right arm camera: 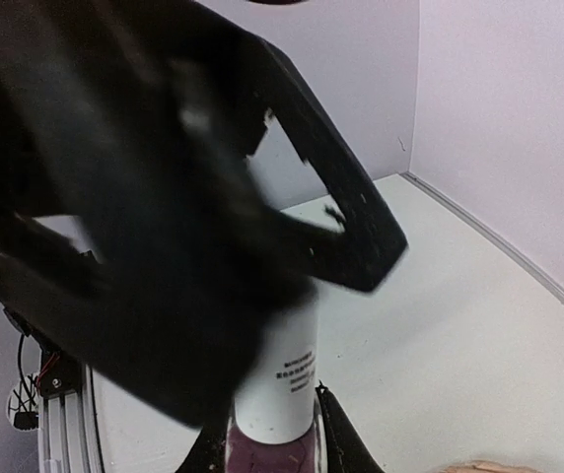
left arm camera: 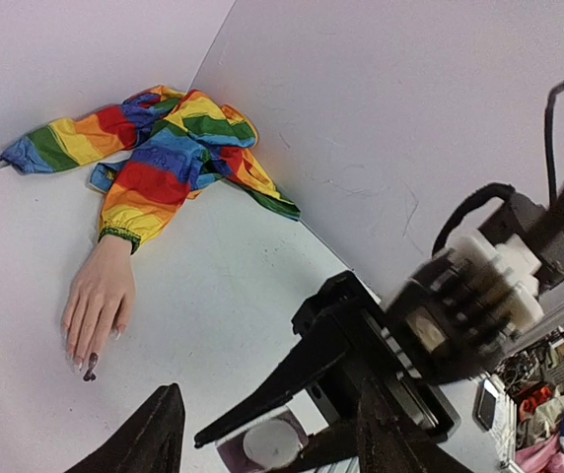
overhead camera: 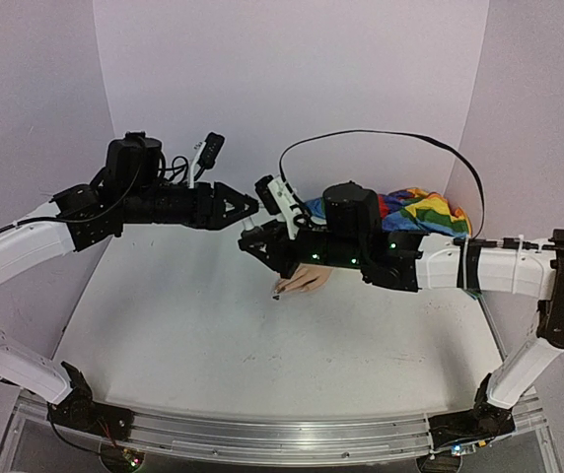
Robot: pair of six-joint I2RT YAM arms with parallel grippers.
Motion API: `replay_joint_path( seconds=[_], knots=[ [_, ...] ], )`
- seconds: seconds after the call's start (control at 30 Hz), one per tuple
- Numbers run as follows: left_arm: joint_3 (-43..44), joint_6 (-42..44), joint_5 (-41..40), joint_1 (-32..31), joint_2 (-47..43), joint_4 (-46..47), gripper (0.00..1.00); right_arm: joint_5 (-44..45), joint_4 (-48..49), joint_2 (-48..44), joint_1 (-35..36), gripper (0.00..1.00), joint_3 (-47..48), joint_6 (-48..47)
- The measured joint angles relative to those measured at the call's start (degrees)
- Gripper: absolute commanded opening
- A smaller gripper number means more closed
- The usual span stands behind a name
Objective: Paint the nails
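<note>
Right pincer (right arm camera: 274,448) clamps the polish bottle (right arm camera: 277,379), left pincer (overhead camera: 248,206) spread; nails (left arm camera: 83,363) point left along the hand (overhead camera: 310,279).

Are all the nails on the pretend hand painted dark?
No, in the left wrist view only one nail on the hand looks dark, and the others look pale.

We see a white tabletop (overhead camera: 193,335) carrying 1 pale mannequin hand (left arm camera: 100,296), palm down, near the far edge. Its rainbow-striped sleeve (left arm camera: 164,158) lies bunched toward the far right corner. The nails (left arm camera: 91,370) point away from that corner, 1 of them dark.
</note>
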Motion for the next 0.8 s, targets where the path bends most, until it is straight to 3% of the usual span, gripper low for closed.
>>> replay_joint_path(
  seconds=[0.5,0.6,0.67,0.8],
  knots=[
    [1.7,2.7,2.7,0.3,3.9,0.1,0.00,4.1,0.3,2.1,1.4,0.00,2.7,-1.0],
    [1.9,5.8,8.5,1.4,4.9,0.5,0.00,1.9,-0.1,2.0,0.8,0.00,2.7,-1.0],
    [2.0,8.9,14.2,2.1,5.5,1.2,0.00,-5.6,-0.7,1.7,-1.0,0.00,2.7,-0.6],
    [2.9,15.1,28.8,1.0,5.8,3.9,0.00,-36.7,1.2,0.9,-6.1,0.00,2.7,2.8]
  ],
)
